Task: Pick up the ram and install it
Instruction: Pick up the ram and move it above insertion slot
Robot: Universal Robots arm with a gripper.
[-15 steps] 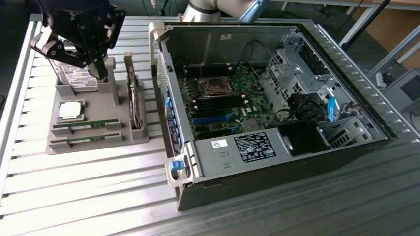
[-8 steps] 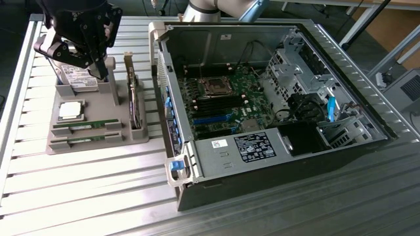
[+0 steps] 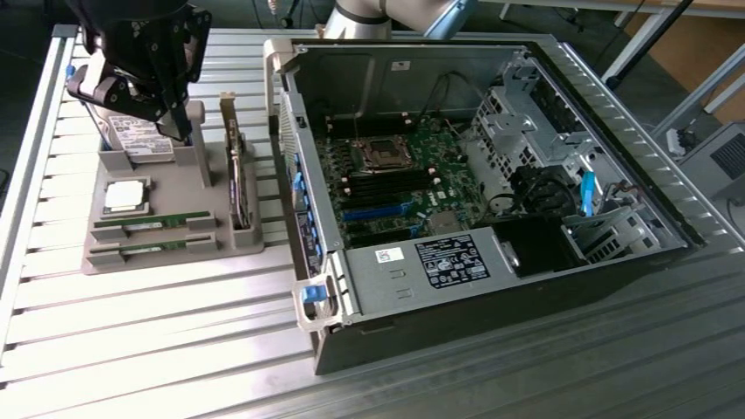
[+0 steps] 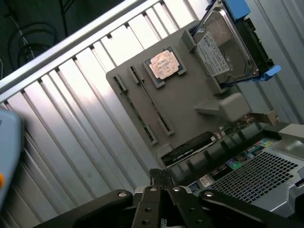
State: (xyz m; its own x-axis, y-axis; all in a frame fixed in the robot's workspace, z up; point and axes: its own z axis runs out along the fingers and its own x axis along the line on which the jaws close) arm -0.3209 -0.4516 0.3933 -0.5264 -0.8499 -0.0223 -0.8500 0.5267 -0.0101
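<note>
pincer (image 3: 177, 129): fingers pressed together, nothing between them; body cut off by the frame edge in the exterior view
pincer, wrist view (image 4: 160, 175): dark fingertips meet at one point; linkage bars cut off behind them
pincer position: raised over the hard-drive end of the tray (image 3: 174, 188), touching nothing
ram (image 3: 152, 223): on edge in a tray slot, below the pincer and well apart from it, past the CPU; both ends sit in grey slot blocks
ram detail (image 4: 151, 100): thin green strip; chips and label too small to make out
twin stick (image 3: 146, 253): parallel to the ram, one slot farther from the pincer; the two look identical
twin stick, wrist view (image 4: 135, 109): edge only, no detail
CPU (image 3: 126, 196): flat in the tray, between pincer and ram
hard drive (image 3: 138, 140): just under the pincer, partly hidden by it; blue rails seen from the wrist (image 4: 228, 47)
upright card (image 3: 240, 188): on edge in the tray beside the pincer; face hard to read
computer case (image 3: 349, 74): open, well apart from the pincer; motherboard (image 3: 396, 175) slots too dark to judge
bench (image 3: 174, 332): ribbed metal, carries tray and case
blue-grey object (image 4: 7, 152): cut off at frame edge, unidentifiable
</note>
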